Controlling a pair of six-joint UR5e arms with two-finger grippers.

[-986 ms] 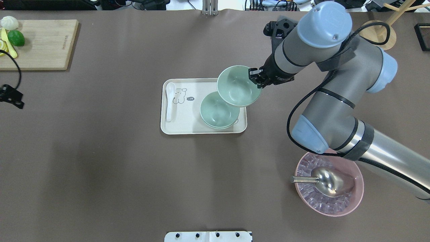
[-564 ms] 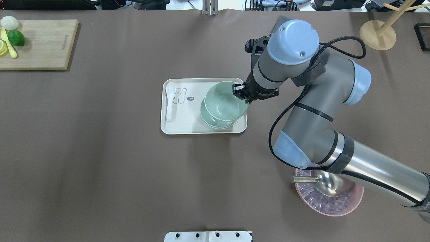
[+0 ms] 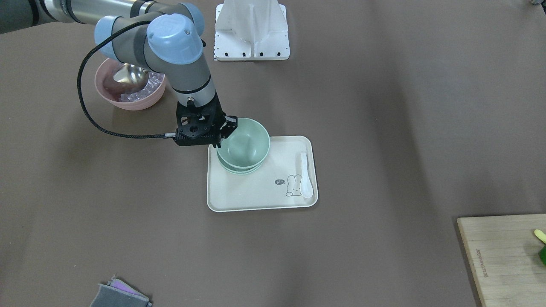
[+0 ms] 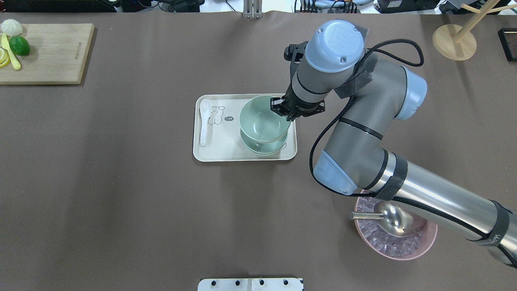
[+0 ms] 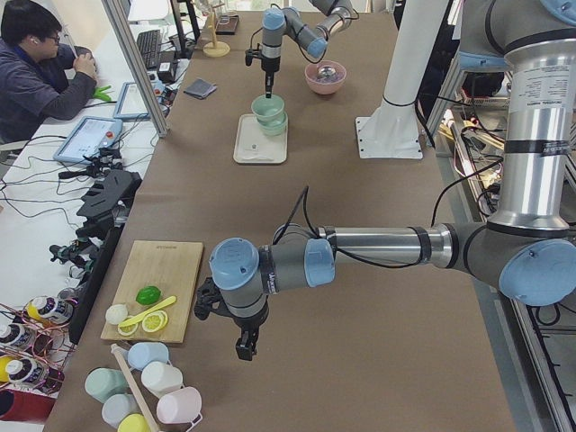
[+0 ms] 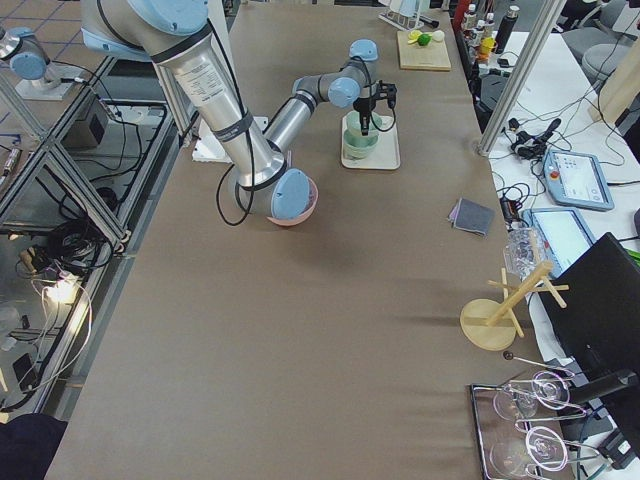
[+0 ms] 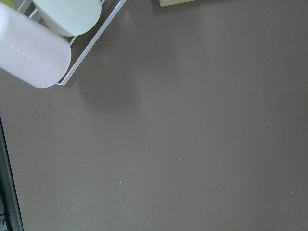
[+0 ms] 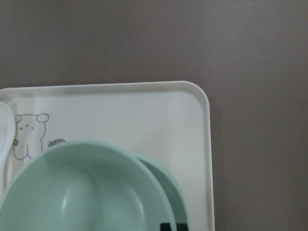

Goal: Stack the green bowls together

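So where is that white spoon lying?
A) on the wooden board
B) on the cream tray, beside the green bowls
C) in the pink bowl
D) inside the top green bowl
B: the white spoon lies on the tray, at the end away from the green bowls.

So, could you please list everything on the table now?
tray: one, cream, mid-table.
green bowls: three, pale mint; two nested on the tray, the third gripped by its rim over them.
spoon: one, white, on the tray.
pink bowl: one, near the robot's right, holding clear cubes and a metal scoop.
cutting board: one, wooden, far left, with a lime.
cloths: grey and purple, operators' edge.
right gripper: black, shut on the third bowl's rim.
left gripper: black, beside the cutting board; state unclear.
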